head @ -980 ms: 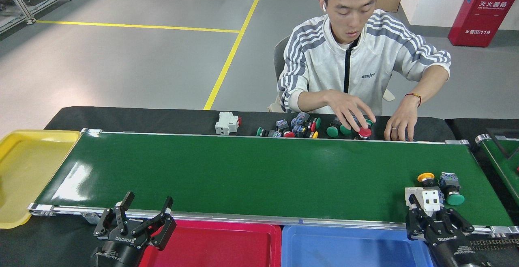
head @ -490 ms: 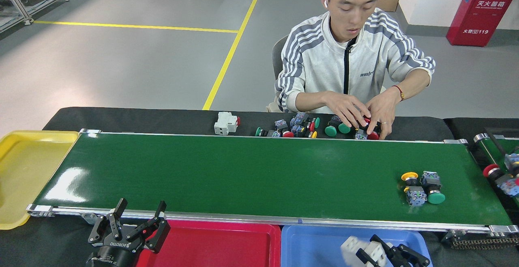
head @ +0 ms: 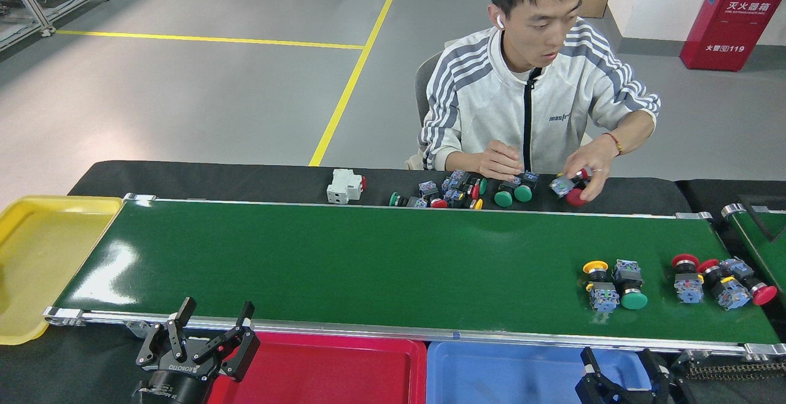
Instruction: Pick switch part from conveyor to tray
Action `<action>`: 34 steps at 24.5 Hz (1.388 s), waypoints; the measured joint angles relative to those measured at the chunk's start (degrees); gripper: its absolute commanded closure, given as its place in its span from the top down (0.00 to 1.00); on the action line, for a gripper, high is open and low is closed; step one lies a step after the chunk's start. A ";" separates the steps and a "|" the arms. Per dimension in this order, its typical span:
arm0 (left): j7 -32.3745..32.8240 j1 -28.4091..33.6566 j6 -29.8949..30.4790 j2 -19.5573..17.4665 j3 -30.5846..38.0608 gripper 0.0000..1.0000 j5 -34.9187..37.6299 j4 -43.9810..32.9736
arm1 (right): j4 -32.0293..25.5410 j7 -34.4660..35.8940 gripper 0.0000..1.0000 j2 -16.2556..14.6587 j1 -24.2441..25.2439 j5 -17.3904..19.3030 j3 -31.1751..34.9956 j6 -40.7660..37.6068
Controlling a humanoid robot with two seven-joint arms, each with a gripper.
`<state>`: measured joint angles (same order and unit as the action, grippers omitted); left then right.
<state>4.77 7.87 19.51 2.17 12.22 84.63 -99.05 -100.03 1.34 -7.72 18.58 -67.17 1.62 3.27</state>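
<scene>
The conveyor (head: 368,263) is a wide glossy green belt across the middle. On its right part lie a yellow-capped switch part (head: 597,276) and a green-capped one (head: 630,286), side by side. Further right sits a cluster of red-capped switch parts (head: 717,279). My left gripper (head: 217,307) stands open and empty at the belt's near rail, beside the red tray (head: 319,370). Low at the frame's bottom edge, my right gripper (head: 617,360) is open over the blue tray (head: 503,370), with nothing visible between its fingers.
A yellow tray (head: 37,256) adjoins the belt's left end. A person sits behind the belt holding a red-capped switch (head: 574,188). A white breaker (head: 344,186) and several loose switches (head: 451,192) lie on the black table. A narrower green belt (head: 761,232) shows at right.
My right gripper carried a white block from the belt down over the blue tray and opened; the block is gone from view. The belt's parts drifted left, and red-capped parts came on at the right.
</scene>
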 measured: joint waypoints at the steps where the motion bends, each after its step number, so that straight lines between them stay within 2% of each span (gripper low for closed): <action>1: 0.00 0.00 -0.06 0.00 -0.03 1.00 0.00 0.00 | 0.18 0.00 0.97 0.00 -0.78 -0.47 -0.62 1.63; 6: -0.02 -0.03 -0.47 0.00 -0.04 1.00 0.01 0.02 | 1.73 -0.39 0.97 0.00 -6.48 -2.96 -2.94 4.59; 11: -0.03 -0.03 -0.52 0.00 -0.05 1.00 0.02 0.03 | 6.07 -2.98 0.97 0.12 -12.53 -6.72 -9.43 8.01; 16: -0.03 0.01 -0.52 0.00 -0.07 1.00 0.02 0.03 | 9.25 -4.05 0.97 0.28 -16.11 -6.87 -13.22 10.83; 29: -0.03 -0.05 -0.66 -0.01 -0.15 1.00 0.02 0.02 | 17.39 -6.88 0.98 3.37 -23.36 -6.74 -13.87 11.36; 30: -0.03 -0.06 -0.57 -0.01 -0.15 1.00 0.02 0.02 | 18.03 -6.96 0.94 3.42 -24.13 -6.72 -13.87 11.36; 31: -0.03 -0.10 -0.53 -0.01 -0.15 1.00 0.02 0.02 | 18.63 -7.03 0.79 3.48 -24.74 -6.68 -13.87 11.44; 32: -0.03 -0.28 -0.48 -0.01 -0.17 1.00 0.02 0.02 | 19.22 -7.15 0.63 3.48 -25.07 -6.66 -13.87 11.56; 34: -0.03 -0.82 -0.46 -0.01 -0.19 1.00 0.02 0.03 | 19.89 -7.61 0.19 3.48 -25.21 -6.66 -14.00 11.34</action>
<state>4.73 7.05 19.05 2.16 12.03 84.65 -99.01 -80.14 -6.28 -4.24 -6.62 -73.83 -12.37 14.61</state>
